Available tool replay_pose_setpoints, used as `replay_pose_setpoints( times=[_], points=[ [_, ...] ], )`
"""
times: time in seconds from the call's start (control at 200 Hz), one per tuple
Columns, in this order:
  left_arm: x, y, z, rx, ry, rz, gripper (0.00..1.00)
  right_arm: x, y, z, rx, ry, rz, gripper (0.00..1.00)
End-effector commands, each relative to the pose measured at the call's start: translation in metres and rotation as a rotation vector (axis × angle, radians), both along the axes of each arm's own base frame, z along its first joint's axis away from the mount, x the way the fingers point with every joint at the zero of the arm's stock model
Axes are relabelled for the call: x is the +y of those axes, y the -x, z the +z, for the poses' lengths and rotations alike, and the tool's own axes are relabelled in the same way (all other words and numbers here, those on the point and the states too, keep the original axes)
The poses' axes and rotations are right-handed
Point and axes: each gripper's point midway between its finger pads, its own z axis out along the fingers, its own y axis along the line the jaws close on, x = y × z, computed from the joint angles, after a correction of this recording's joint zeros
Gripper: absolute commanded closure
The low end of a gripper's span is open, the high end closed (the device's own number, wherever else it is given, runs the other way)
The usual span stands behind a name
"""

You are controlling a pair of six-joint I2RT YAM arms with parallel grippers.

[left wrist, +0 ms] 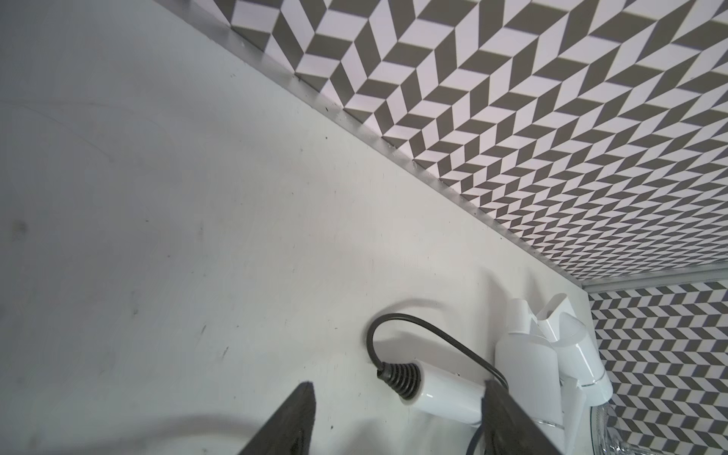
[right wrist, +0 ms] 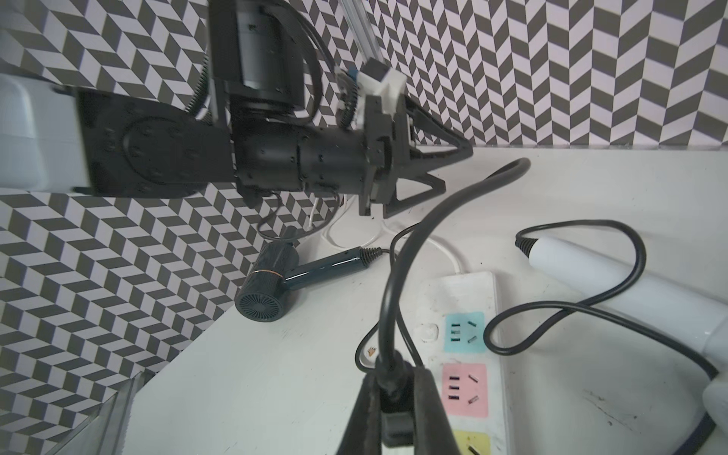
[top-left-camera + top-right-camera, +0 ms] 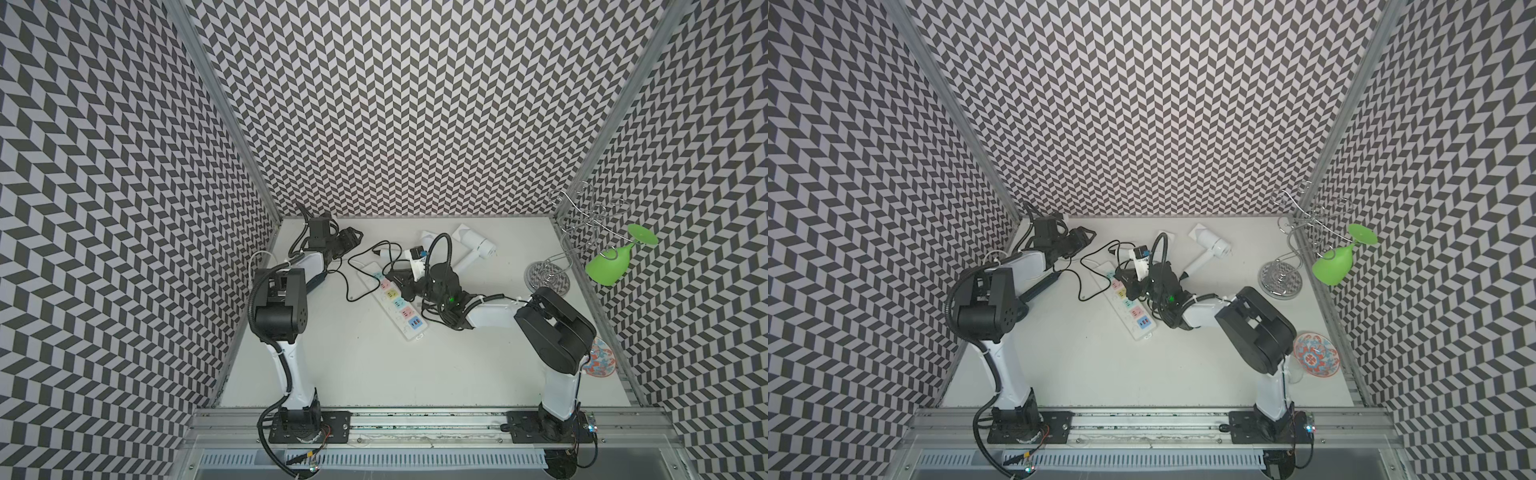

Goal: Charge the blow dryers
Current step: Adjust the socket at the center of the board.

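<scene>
Three blow dryers lie on the table. One white blow dryer (image 3: 478, 245) rests at the back, and a second white one (image 3: 428, 239) is partly hidden behind my right arm's cable. The dark blow dryer (image 2: 272, 283) lies by the left wall under my left arm. My left gripper (image 1: 398, 384) is open and empty near the back left corner; the handle (image 1: 445, 394) of a white dryer lies beyond its fingertips. My right gripper (image 2: 394, 378) is shut on a black plug (image 2: 392, 394) in the air well above the power strip (image 2: 465, 342). The plug's pins are not seated.
Loose black cords (image 3: 365, 253) loop over the table between the strip and the dryers. A chrome wire glass rack (image 3: 582, 224) with a hanging green glass (image 3: 611, 262) stands at the back right. A patterned bowl (image 3: 1314, 355) sits near the right wall.
</scene>
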Motion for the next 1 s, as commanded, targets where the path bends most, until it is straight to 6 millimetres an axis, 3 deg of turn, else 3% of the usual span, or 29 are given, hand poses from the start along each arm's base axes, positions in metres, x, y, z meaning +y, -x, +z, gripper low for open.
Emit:
replay_pose_setpoints(
  times=[0.0, 0.355, 0.756, 0.996],
  points=[
    [-0.020, 0.007, -0.023, 0.078, 0.011, -0.100, 0.32, -0.001, -0.003, 0.015, -0.050, 0.028, -0.013, 1.00],
    [-0.061, 0.025, -0.064, 0.158, 0.007, -0.214, 0.32, -0.008, 0.004, 0.010, -0.044, 0.044, -0.013, 1.00],
    [-0.077, 0.062, -0.067, 0.147, -0.002, -0.293, 0.33, -0.005, 0.010, -0.007, -0.016, 0.040, 0.010, 1.00],
    [-0.092, 0.084, -0.075, 0.149, 0.003, -0.359, 0.33, 0.001, 0.027, -0.023, -0.016, 0.028, 0.048, 1.00]
  ],
)
